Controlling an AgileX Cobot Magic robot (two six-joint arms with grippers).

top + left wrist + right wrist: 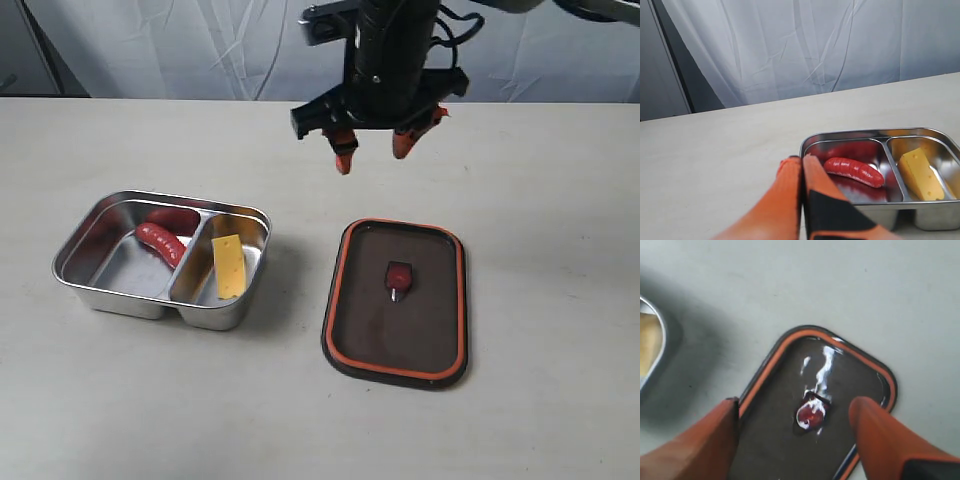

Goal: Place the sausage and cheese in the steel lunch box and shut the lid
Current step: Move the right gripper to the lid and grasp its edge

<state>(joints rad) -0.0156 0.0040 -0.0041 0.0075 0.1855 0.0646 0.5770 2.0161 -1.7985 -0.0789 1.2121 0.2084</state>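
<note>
Although the right arm is cut off by the upper edge of the exterior view, the right claw [372, 158] shows whole, its two orange fingers [343, 160] spread apart with nothing between them, hanging above the tabletop [540, 180]. The left arm cannot be seen in that view at all. Only its own wrist camera shows the left claw [801, 159], fingertips pressed together on nothing, and the lower parts of the fingers run out of the picture. The steel lunch box [120, 300] stands open on the left of the tabletop. The sausage [162, 243] lies in its wider left compartment, and a red reflection on the far wall makes that end hard to read. The cheese [229, 266] lies in the narrower right compartment. From the left wrist, the closed fingertips sit just outside the box corner on the sausage's side, and the box's far end is clipped by the frame. The lid [420, 330] lies flat on the tabletop to the right of the box and apart from it, with its orange seal [340, 290] showing round the rim and the small valve [399, 274] at its centre. The right claw hangs beyond the lid's far edge. In the right wrist view the valve falls between the spread fingers, which cover part of the lid. There the box is only a blurred sliver at the picture's edge.
</note>
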